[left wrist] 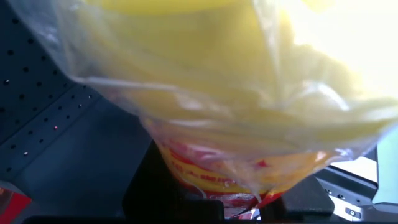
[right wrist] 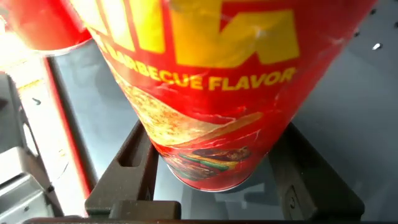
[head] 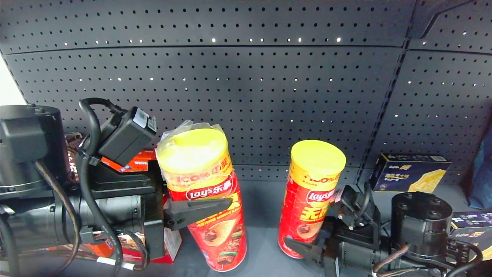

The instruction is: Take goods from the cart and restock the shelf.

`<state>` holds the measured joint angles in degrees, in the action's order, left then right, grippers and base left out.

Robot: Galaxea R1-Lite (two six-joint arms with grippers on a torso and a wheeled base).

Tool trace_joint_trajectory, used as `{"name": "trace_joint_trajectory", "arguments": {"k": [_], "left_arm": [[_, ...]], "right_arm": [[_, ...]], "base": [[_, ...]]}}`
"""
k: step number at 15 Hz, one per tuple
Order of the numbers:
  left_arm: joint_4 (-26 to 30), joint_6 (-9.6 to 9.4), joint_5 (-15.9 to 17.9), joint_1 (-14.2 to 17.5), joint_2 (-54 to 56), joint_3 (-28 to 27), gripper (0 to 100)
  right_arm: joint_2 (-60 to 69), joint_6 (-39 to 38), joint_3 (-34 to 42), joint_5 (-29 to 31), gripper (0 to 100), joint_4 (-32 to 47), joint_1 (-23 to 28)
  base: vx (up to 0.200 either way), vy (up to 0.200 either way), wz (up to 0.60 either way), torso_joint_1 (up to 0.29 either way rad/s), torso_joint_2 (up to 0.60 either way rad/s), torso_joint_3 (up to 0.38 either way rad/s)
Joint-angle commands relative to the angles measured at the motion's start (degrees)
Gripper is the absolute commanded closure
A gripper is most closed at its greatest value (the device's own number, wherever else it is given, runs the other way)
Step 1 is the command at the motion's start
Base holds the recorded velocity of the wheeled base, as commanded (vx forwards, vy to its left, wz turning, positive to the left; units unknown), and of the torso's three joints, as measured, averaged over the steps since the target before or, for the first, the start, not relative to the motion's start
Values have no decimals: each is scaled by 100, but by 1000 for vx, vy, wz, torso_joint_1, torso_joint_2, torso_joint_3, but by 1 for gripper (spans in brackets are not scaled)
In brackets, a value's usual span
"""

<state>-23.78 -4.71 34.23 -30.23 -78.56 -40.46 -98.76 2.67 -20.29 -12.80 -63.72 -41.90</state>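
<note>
Cans of chips, two of them, are at the shelf, each one in a gripper. The left can [head: 203, 196] is at about 7 o'clock from the centre of the head view. Its long axis is tilted, and its yellow lid points to about 11 o'clock, toward the pegboard wall [head: 246, 96]. A loose clear film [head: 184, 129] wraps the lid; in the left wrist view the film [left wrist: 205, 74] covers the can [left wrist: 236, 180] from above. The left gripper [head: 215, 207] pinches this can at the middle of its body, with one finger across the front.

The right can [head: 309, 196] is at about 5 o'clock and almost upright, its lid leaning a little to 1 o'clock. The right gripper [head: 307, 234] pinches it low, near the bottom. In the right wrist view the fingers [right wrist: 124, 174] press on both sides of the can [right wrist: 211, 112].

I cannot tell if the cans touch the grey shelf board [head: 261, 200].

A red-orange box [head: 134, 163] is behind the left gripper, at 9 o'clock from the left can. A dark blue box [head: 411, 173] lies at 3 o'clock from the right can, well apart from it.
</note>
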Motion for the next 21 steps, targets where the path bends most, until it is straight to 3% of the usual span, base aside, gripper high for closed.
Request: {"name": "trace_joint_trajectory", "arguments": {"k": [1,21], "left_arm": [[-3,-4,-4,0,7,3,100],[-30,-4,-4,9,7,117,100]], "right_arm": [[-12,-3,60,-3,100,0,-29],[-232,-214,350,164,100,-132,-512]], "base": [[0,0,0,0,0,0],[0,0,0,0,0,0]]}}
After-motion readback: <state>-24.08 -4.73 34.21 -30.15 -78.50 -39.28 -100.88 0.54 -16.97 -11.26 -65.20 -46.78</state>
